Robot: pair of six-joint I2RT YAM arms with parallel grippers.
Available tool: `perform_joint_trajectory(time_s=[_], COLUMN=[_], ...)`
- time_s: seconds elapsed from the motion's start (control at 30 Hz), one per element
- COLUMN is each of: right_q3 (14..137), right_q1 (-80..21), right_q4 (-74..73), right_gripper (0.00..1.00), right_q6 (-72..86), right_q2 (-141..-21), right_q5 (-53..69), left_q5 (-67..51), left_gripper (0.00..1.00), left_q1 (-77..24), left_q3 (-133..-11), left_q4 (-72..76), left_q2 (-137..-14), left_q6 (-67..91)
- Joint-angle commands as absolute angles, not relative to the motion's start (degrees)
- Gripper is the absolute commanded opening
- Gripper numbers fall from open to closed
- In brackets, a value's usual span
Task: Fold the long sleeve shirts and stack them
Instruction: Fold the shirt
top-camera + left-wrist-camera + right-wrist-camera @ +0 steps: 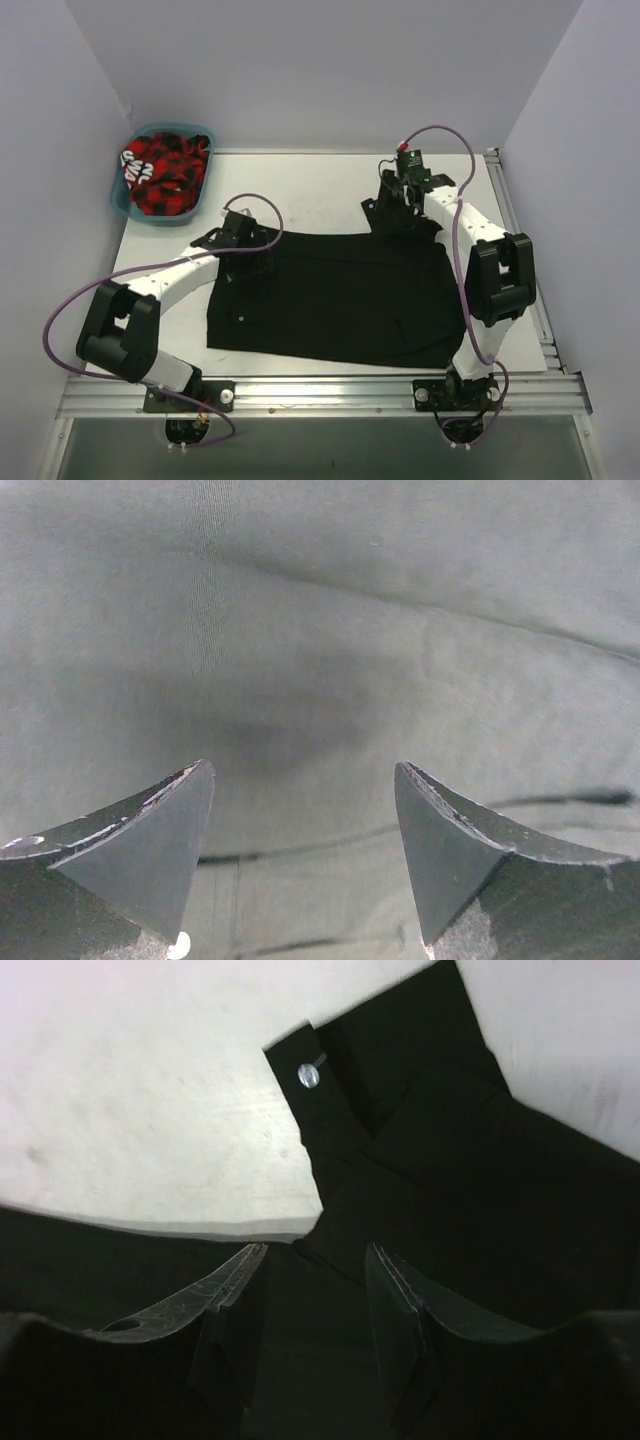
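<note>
The black long sleeve shirt is lying flat on the counter between the two arms. It is spread into a rough rectangle with a sleeve cuff sticking out, which looks like a fold partly made, and it is sitting centrally where both arms can reach its far edge.

The left hand is hovering low over the far left part of the shirt, with the forearm reaching in from the left. In the left wrist view its fingers are standing wide apart with only smooth dark cloth below them. They are gripping nothing and seem to be lining up for a pinch.

The right hand is leaning over the far right corner, its arm stretching forward from the base. In the right wrist view its jaws are standing partly apart. A sleeve cuff with a pale button is sticking out past the far edge of the shirt onto the bare counter just beyond the fingertips. Dark cloth is showing in the gap, but nothing appears to be clamped, so this hand is probably not holding the sleeve.

At the far left corner, well apart from the shirt, a teal basket is holding red and black cloth, likely waiting its turn.
</note>
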State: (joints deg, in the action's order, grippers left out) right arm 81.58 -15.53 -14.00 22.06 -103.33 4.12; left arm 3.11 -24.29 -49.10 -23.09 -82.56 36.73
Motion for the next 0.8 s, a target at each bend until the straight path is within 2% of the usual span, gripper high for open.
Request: perform_joint_trajectory(time_s=[0.0, 0.1, 0.23, 0.27, 0.3, 0.5, 0.63, 0.77], right_q3=[81.7, 77.5, 72.3, 71.3, 69.5, 63.5, 59.5, 57.0], right_q1=[-16.5, -15.4, -11.0, -10.5, -9.5, -5.9, -5.3, -5.2], right_q4=[-18.3, -18.2, -18.3, -18.4, -18.5, -19.9, -20.2, -20.2], right_gripper=[0.43, 0.45, 0.54, 0.57, 0.63, 0.80, 0.82, 0.82], right_q6=[19.6, 21.4, 25.7, 26.5, 26.6, 29.3, 29.2, 28.9], right_q2=[-104.2, -101.1, -94.9, -92.1, -90.7, -81.5, -77.9, -76.6], right_q5=[1.9, -2.7, -1.8, -1.7, -2.1, -3.0, -2.4, -2.7], left_q5=[2.9, 4.7, 5.2, 5.0, 6.2, 10.7, 11.7, 12.7], left_gripper=[0.82, 0.82, 0.83, 0.95, 0.97, 0.97, 0.96, 0.89], left_q1=[-24.3, -23.4, -20.0, -19.2, -18.0, -16.0, -15.0, -15.0], left_q3=[-52.2, -52.6, -55.1, -55.8, -58.1, -65.9, -74.8, -81.3], left_q4=[-21.9, -21.5, -21.5, -21.8, -22.6, -26.4, -30.1, -32.3], left_q2=[-86.6, -86.3, -86.0, -86.6, -86.9, -93.2, -100.4, -106.4], left_q6=[36.2, 39.0, 42.9, 43.3, 44.2, 48.2, 50.0, 52.3])
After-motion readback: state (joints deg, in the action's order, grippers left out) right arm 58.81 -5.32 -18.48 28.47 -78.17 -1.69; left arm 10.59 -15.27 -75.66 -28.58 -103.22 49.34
